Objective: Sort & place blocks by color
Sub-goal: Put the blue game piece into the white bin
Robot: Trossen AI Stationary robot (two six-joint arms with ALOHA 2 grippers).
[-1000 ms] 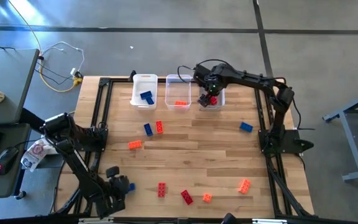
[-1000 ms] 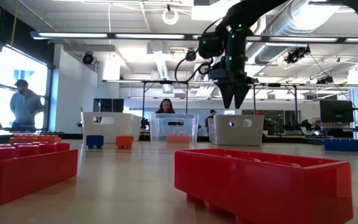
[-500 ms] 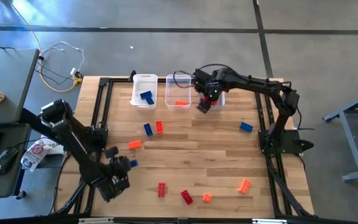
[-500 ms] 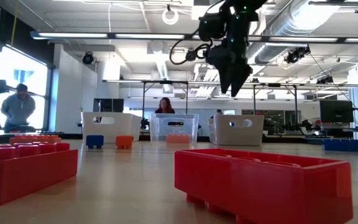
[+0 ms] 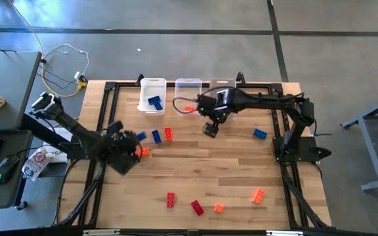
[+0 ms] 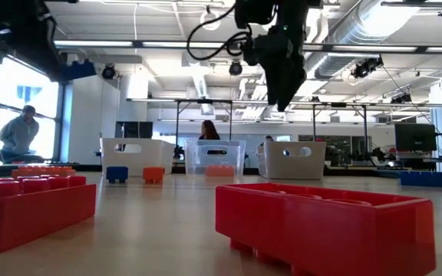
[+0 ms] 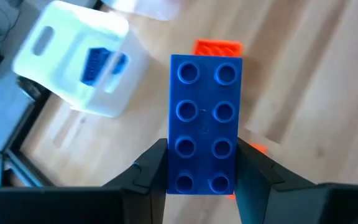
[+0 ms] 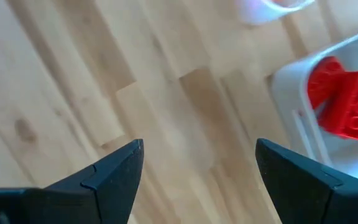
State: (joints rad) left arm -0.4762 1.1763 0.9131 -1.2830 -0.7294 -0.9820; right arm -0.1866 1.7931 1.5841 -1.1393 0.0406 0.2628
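Observation:
My left gripper (image 7: 204,155) hangs above the table's left part (image 5: 131,141), shut on a blue block (image 7: 205,118), which also shows up high in the low view (image 6: 79,70). My right gripper (image 5: 210,129) stands open over bare wood in front of the bins, nothing between its fingers (image 8: 197,174). Three bins line the far edge. The left bin (image 5: 152,88) holds two blue blocks (image 5: 155,102). The middle bin (image 5: 188,88) holds an orange one (image 5: 190,108). The right bin (image 8: 291,87) holds red blocks (image 8: 347,102). Loose blocks lie flat on the table. My left gripper pinches the blue block's two long sides (image 7: 174,167) between its two fingers, near one end. The fingers slant downward and run along the block, which sticks out past the fingertips. The block is lifted clear of the table, studs toward the wrist camera.
Near my left gripper lie a blue block (image 5: 156,136), a red one (image 5: 168,134) and an orange one (image 5: 142,152). Another blue block (image 5: 260,134) lies at the right. Red (image 5: 170,199) (image 5: 197,208) and orange blocks (image 5: 218,208) (image 5: 258,195) lie by the near edge.
My left gripper has risen from the table's near left corner and swung toward the far edge, carrying the blue block up clear of the table. My right gripper, open throughout, has moved from above the right bin toward the near edge and the left, out over the wood.

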